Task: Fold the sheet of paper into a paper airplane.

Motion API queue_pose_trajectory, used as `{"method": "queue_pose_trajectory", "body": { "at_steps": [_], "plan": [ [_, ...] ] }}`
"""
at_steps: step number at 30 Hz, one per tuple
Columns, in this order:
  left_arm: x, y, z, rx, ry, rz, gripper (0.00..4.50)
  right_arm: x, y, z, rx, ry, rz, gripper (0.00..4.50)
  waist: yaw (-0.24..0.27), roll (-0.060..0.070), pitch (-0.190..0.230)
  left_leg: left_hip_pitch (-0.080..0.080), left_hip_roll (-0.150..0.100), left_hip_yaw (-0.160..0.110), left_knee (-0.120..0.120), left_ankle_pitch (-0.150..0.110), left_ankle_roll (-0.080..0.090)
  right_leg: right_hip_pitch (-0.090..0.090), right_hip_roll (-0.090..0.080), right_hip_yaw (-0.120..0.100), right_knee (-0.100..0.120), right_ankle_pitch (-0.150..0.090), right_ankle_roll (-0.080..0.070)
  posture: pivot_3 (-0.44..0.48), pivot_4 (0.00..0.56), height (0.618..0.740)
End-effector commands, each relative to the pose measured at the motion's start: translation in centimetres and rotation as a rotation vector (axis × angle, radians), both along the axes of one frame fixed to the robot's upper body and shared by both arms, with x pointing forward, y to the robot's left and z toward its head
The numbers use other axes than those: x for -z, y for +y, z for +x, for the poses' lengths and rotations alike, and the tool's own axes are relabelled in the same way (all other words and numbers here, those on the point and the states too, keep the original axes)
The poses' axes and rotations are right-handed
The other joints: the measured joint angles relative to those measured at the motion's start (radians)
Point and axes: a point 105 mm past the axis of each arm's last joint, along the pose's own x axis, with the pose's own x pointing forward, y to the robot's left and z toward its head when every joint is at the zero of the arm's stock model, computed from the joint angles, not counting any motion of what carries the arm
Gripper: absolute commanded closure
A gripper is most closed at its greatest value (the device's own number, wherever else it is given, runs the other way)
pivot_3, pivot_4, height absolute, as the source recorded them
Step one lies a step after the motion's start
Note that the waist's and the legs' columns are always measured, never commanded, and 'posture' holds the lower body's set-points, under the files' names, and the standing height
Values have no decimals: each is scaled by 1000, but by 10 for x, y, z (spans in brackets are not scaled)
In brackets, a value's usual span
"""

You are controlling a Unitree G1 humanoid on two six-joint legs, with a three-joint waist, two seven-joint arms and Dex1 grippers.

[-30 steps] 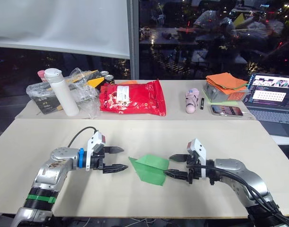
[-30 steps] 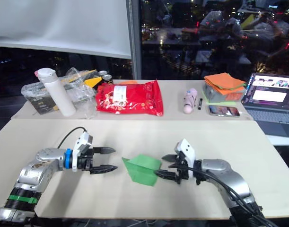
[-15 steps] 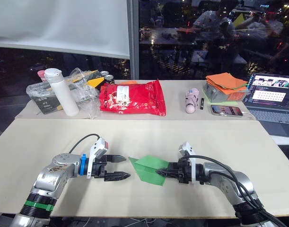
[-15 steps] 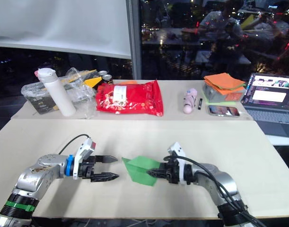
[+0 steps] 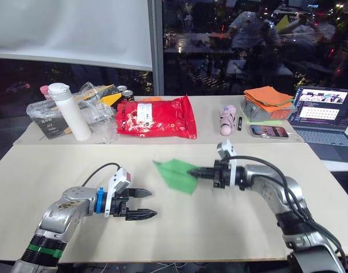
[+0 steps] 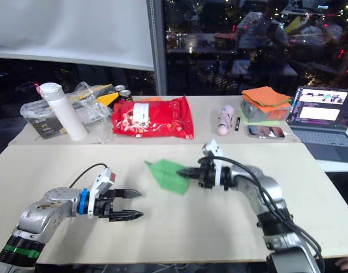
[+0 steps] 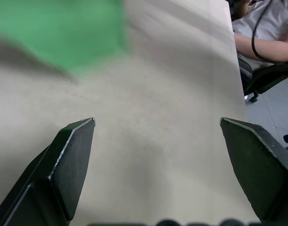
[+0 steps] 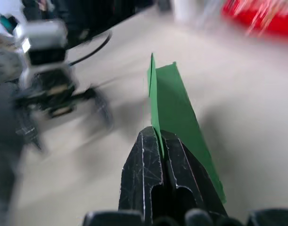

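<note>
left eye view: right gripper has lifted the paper airplane clear of the table, jaws pinched tight on its tail end; half a second ago the wedge lay flat on the tabletop nearer the robot. left gripper stays low over the table, jaws apart, empty.

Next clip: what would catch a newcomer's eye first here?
The bright green folded paper airplane, pinched in the right gripper above the middle of the pale table. Next, the glossy red bag at the table's far side, and the left gripper, open, low over the near table.
</note>
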Motion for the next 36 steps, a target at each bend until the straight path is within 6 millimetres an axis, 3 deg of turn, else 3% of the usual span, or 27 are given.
{"method": "queue_pose_trajectory", "body": {
  "at_steps": [1, 3, 5, 10, 15, 17, 18, 22, 28, 32, 34, 36],
  "plan": [
    [-4, 1, -1, 8, -24, 11, 0, -32, 5, 9, -43, -374, -110, 4475, 1, 0, 0, 0, 0, 0, 0, 0, 0, 0, 0, 0, 0, 0, 0, 0, 150, 725],
    [-2, 3, -2, 4, -18, 15, 0, -43, 10, 6, -76, -679, -221, 4475, 1, 0, 0, 0, 0, 0, -1, 0, 0, 0, 0, 0, 0, 0, 0, 0, 150, 725],
    [-1, 5, -3, 1, -14, 21, 0, -39, 14, -3, -132, -880, -293, 4475, 1, 0, 0, 0, 0, 0, -1, 0, 0, -1, 0, 0, 0, 0, 0, 0, 150, 725],
    [6, 10, -4, -8, -4, 34, 0, 38, 17, -50, -351, -1261, -467, 4475, 9, -1, 0, 2, 0, 0, -1, 0, 0, 2, 0, -1, -2, -1, 0, 0, 150, 725],
    [14, 7, -5, 17, -3, 45, 0, 80, 19, -63, -357, -1244, -451, 4475, -5, 0, 2, 2, 0, 1, 0, 0, 0, 1, -1, 1, -1, -2, -5, 0, 150, 725],
    [18, 8, -7, 39, 7, 60, 0, 86, 18, -70, -367, -1220, -441, 4475, -6, -1, 2, 5, 0, 1, 0, 0, 0, 3, -1, 2, 0, -2, -7, 0, 150, 725],
    [20, 8, -8, 49, 17, 62, 0, 88, 16, -72, -378, -1221, -449, 3887, -5, -1, 2, 7, 0, 1, 0, 0, 0, 4, -1, 2, 1, -2, -7, 0, 150, 725],
    [23, 8, -10, 67, 40, 37, 0, 84, 4, -72, -387, -1223, -483, 2567, -3, -2, 2, 8, -1, 1, 0, 0, 0, 6, -1, 2, 2, -4, -10, 0, 150, 725],
    [19, -15, -6, 97, 31, -68, 0, 74, -27, -69, -356, -1186, -589, 550, 10, -2, 2, 8, -2, 1, 1, 0, 0, 7, -1, 3, 1, -4, -10, 0, 150, 725],
    [17, -29, -6, 106, 18, -113, 0, 50, -57, -79, -253, -1104, -572, 550, 20, -2, 2, 6, -3, 1, 1, 0, 0, 8, -1, 3, 1, -4, -10, 0, 150, 725],
    [13, -33, -5, 95, 20, -151, 536, 45, -70, -85, -226, -1044, -580, 522, 21, -2, 2, 6, -3, 1, 1, -1, 1, 7, -1, 3, 1, -4, -9, 0, 150, 725],
    [16, -39, -4, 88, 15, -153, 1136, 36, -68, -82, -164, -987, -535, 1047, 12, -2, 2, 7, -3, 1, 1, -1, 1, 8, -1, 3, 1, -4, -9, 0, 150, 725]
  ]
}}
